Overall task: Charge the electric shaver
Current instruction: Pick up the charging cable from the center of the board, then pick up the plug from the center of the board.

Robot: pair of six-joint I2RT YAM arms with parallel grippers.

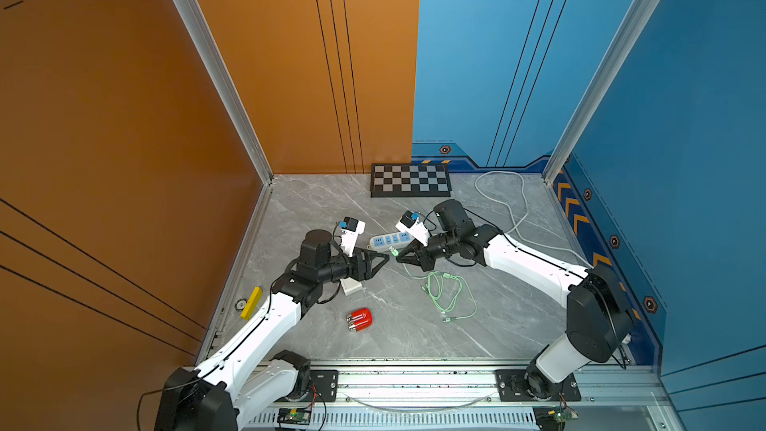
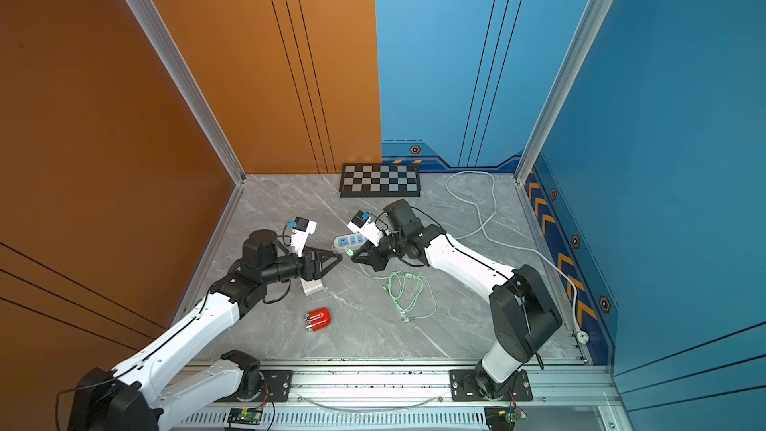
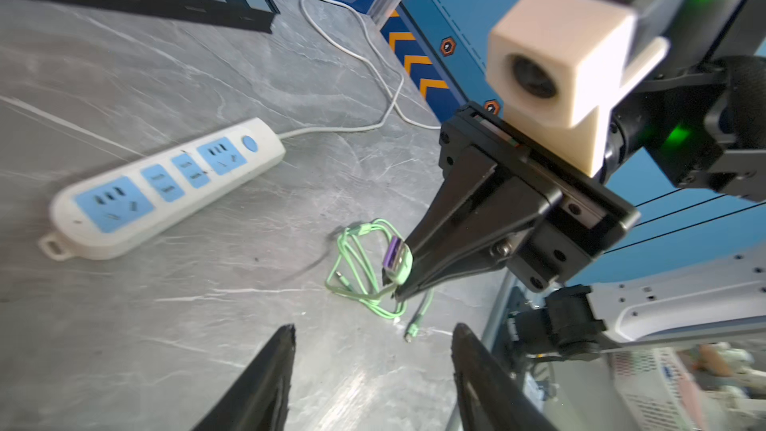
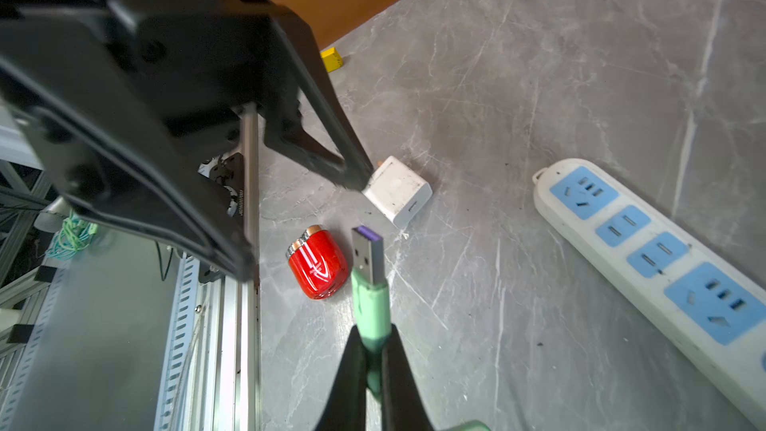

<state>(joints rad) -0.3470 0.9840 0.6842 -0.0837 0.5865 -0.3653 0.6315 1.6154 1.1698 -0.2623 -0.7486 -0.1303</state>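
Note:
The electric shaver (image 1: 359, 319) (image 2: 317, 320) (image 4: 318, 265), red and glossy with silver heads, lies on the grey table near the front, touched by neither gripper. My right gripper (image 4: 374, 331) (image 1: 397, 254) is shut on the green plug end of a USB cable (image 4: 369, 271) (image 3: 398, 259), held above the table by the power strip (image 1: 389, 240) (image 4: 663, 259). My left gripper (image 3: 375, 326) (image 1: 387, 258) is open and empty, tip to tip with the right one. The white charger block (image 1: 351, 286) (image 4: 398, 190) lies under the left gripper.
The rest of the green cable (image 1: 447, 292) (image 2: 408, 292) lies coiled on the table right of centre. The strip's white cord (image 1: 514, 209) loops toward the back right. A checkerboard (image 1: 410, 180) stands at the back wall; a yellow block (image 1: 251, 303) lies at the left edge.

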